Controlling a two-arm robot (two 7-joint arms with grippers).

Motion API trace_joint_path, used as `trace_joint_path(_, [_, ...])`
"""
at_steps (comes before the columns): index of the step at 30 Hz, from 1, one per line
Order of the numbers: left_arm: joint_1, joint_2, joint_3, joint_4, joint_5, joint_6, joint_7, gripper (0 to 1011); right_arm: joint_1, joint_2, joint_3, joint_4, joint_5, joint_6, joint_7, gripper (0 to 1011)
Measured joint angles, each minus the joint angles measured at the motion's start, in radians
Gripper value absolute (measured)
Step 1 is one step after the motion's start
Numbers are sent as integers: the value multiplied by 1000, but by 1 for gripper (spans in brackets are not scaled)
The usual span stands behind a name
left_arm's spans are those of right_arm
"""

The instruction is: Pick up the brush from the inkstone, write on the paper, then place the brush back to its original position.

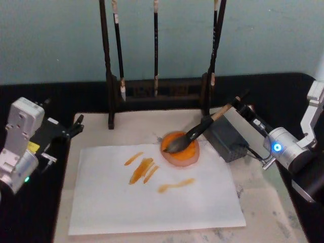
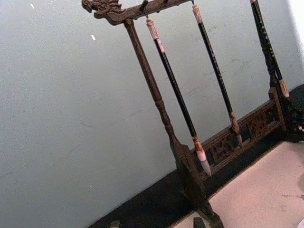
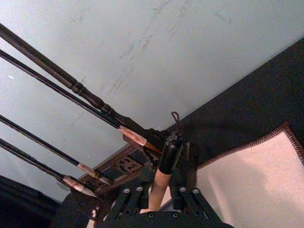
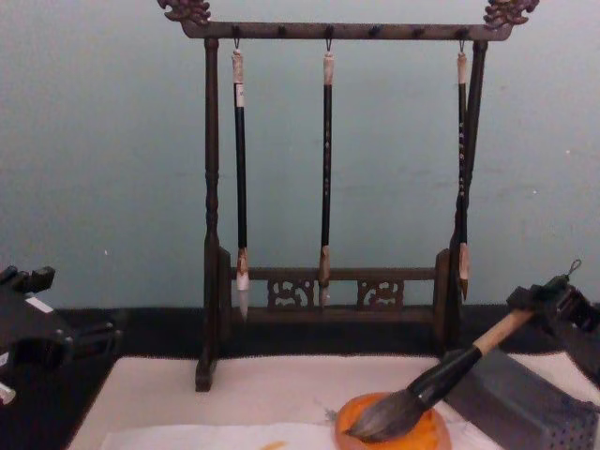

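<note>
At the right of the surface, the right gripper's jaws are closing on the tail end of the brush, which lies aslant above the grey block with its bristles in the inkstone; orange strokes mark the paper, but this is likely the pick-up step. The left gripper sits parked at the left edge.

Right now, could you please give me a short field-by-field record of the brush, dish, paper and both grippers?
brush: head resting in the dish, handle slanting up to the right
dish: orange, at the paper's far edge
paper: flat on the mat, bearing orange strokes
right gripper: at the handle's end, above the grey block
left gripper: open, holding nothing, at the mat's left edge
rack: behind, thin brushes hanging
</note>
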Motion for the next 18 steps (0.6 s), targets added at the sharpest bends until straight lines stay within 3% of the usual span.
trace_joint_path(3, [0, 0, 0, 0, 0, 0, 0, 1001, 0, 0, 0, 0, 0, 0, 0, 205])
trace_joint_path(14, [0, 0, 0, 0, 0, 0, 0, 1001, -1, 0, 0, -2, 1, 0, 3, 196])
trace_joint_path(18, [0, 0, 0, 0, 0, 0, 0, 1001, -11, 7, 4, -32, 16, 9, 23, 192])
